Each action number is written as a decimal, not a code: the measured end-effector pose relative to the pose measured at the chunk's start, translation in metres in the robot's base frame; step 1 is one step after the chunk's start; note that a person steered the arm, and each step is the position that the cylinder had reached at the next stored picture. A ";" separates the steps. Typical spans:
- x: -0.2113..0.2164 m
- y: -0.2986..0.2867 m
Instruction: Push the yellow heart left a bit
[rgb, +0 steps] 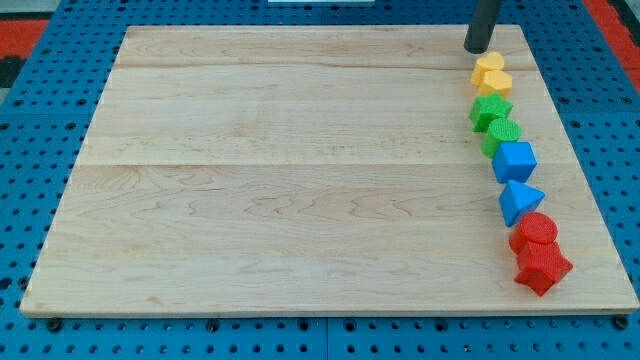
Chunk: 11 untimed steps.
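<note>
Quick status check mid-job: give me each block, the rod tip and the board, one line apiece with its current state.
my tip: on the board, just above the yellow blocks, apart
yellow blocks: two touching, top of column
green blocks: two touching
blue blocks: cube above triangle
red blocks: two touching, bottom
wooden board: blocks along its right edge

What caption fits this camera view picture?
My tip sits just above a column of yellow, green, blue and red blocks along the wooden board's right edge.

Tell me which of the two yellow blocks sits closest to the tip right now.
The upper yellow block, topmost in the column at the view's right, just below my tip. The other yellow block lies beneath it.
</note>
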<state>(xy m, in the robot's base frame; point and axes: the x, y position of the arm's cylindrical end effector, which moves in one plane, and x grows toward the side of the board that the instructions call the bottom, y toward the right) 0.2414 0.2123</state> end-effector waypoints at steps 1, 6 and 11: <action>0.000 0.000; -0.005 0.037; 0.033 -0.079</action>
